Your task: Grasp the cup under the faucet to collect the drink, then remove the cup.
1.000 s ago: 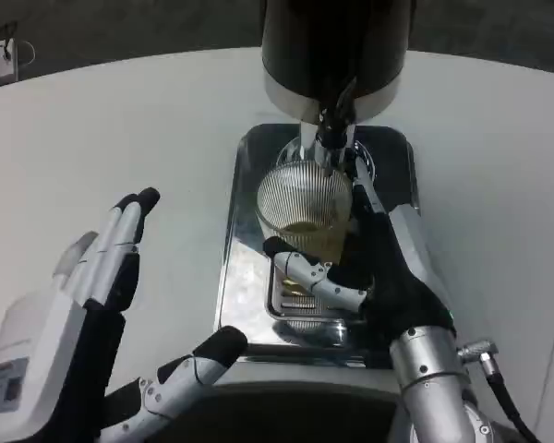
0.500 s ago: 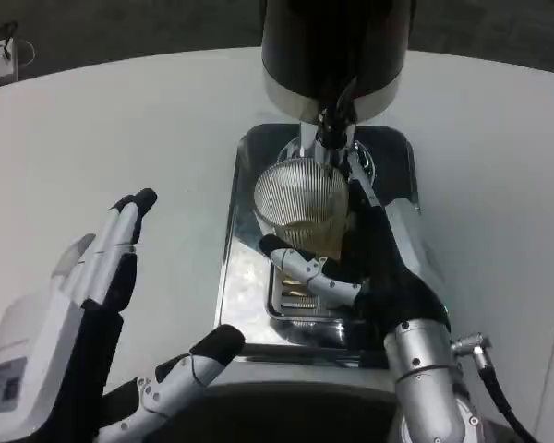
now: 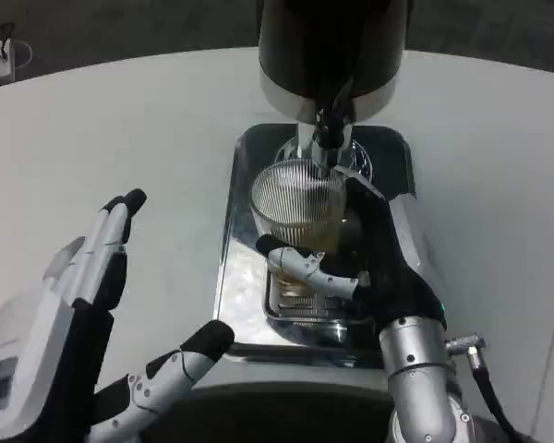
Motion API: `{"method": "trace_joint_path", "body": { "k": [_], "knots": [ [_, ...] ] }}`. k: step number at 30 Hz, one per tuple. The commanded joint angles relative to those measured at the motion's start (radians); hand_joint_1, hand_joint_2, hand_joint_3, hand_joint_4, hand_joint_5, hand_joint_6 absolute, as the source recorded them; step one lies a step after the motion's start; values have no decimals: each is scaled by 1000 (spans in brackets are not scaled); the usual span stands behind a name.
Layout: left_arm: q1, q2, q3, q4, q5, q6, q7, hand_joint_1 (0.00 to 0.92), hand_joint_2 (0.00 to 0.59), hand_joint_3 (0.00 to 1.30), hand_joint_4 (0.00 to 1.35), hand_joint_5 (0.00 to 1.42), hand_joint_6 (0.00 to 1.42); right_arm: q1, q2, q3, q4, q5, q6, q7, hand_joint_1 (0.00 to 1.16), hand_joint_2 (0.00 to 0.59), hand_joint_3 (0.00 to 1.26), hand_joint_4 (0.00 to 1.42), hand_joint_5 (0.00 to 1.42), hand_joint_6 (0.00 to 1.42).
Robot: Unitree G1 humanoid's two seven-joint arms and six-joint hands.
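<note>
The cup [image 3: 298, 205] is a clear, finely ribbed glass tumbler, upright, with a little yellowish drink in its bottom. It stands on the shiny metal drip tray [image 3: 243, 242], directly under the faucet [image 3: 327, 138] of the black dispenser [image 3: 331, 51], which lies at its 12 o'clock. The right robot hand [image 3: 374, 268] grips it from 4 o'clock.

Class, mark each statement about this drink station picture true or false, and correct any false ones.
1. The right hand holds the cup. True.
2. The cup stands on bare table beside the tray. False: it is held over the metal tray, below the faucet.
3. The left hand holds a spoon. False: it holds nothing, fingers spread.
4. The dispenser is dark. True.
</note>
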Motion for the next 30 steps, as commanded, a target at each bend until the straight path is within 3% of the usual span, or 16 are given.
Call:
{"method": "trace_joint_path", "body": {
  "k": [1, 6, 16, 30],
  "knots": [
    [9, 7, 14, -24, -8, 16, -13, 0, 143, 48, 0, 94, 55, -11, 26, 10, 27, 21, -32, -9, 1063, 227, 506, 623, 819, 1190],
    [17, 5, 18, -35, -6, 21, -15, 0, 143, 54, 0, 94, 55, -14, 32, 0, 32, 31, -57, -31, 1101, 166, 697, 823, 1009, 1416],
    [14, 4, 15, -36, -8, 19, -18, 0, 142, 56, 0, 95, 45, 0, 34, -4, -3, 30, -70, -50, 1153, 124, 842, 981, 1164, 1424],
    [14, 3, 5, -33, -8, 14, -17, 0, 139, 57, 0, 86, 41, 30, 22, -1, -79, 24, -57, -26, 1162, 117, 875, 1024, 1228, 1424]
  ]
}}
